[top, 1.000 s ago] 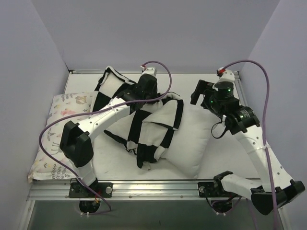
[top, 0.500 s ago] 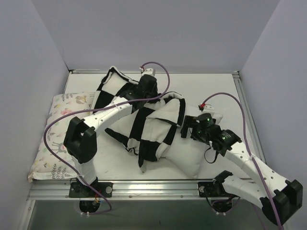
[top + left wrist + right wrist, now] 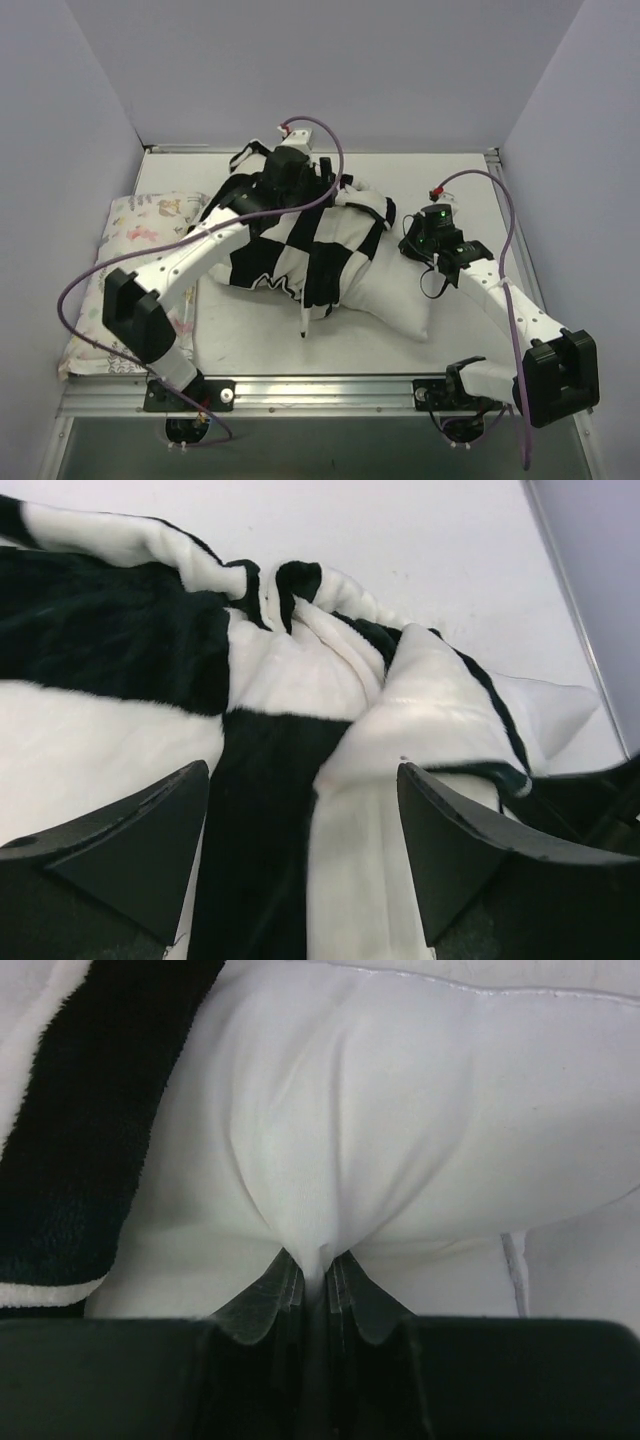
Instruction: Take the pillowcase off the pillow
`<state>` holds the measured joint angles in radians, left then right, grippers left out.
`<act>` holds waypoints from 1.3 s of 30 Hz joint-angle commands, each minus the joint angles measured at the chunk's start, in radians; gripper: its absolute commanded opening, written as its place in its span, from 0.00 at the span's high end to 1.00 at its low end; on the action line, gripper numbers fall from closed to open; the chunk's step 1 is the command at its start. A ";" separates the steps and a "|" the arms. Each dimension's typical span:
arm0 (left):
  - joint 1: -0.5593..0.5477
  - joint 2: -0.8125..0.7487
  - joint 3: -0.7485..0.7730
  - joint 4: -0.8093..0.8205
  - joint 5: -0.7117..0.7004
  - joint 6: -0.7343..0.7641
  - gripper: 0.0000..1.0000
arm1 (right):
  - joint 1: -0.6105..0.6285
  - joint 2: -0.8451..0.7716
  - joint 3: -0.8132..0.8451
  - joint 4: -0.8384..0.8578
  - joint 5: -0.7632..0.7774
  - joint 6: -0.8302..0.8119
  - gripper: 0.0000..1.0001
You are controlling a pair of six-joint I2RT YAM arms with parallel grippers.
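The black-and-white checkered pillowcase (image 3: 300, 250) lies bunched over the left part of the plain white pillow (image 3: 400, 295), whose right end sticks out bare. My left gripper (image 3: 318, 196) hovers over the far edge of the pillowcase (image 3: 300, 670); in the left wrist view it (image 3: 302, 770) stands open with nothing between the fingers. My right gripper (image 3: 412, 243) sits at the pillow's right side. In the right wrist view it (image 3: 315, 1270) is shut on a pinched fold of the pillow (image 3: 400, 1110), with the pillowcase (image 3: 90, 1110) just to the left.
A pastel floral-print pillow (image 3: 140, 240) lies along the left edge of the white table (image 3: 180, 170). Lilac walls close in the back and both sides. A metal rail (image 3: 320, 385) with the arm bases runs along the near edge.
My left gripper has opened and let go of the pillowcase, which now lies flatter over the pillow. My right gripper came straight down and shut on the pillow.
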<state>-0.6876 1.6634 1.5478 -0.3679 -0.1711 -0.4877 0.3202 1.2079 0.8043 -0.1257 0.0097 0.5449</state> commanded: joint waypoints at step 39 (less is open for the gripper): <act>0.375 -0.231 -0.319 -0.157 -0.274 -0.014 1.00 | -0.277 -0.062 0.085 -0.213 -0.070 -0.068 1.00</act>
<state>-0.3988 1.4517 1.2617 -0.4622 -0.3489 -0.4980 0.0986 1.1751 0.8776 -0.2184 -0.1692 0.5125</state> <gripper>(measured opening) 0.009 0.112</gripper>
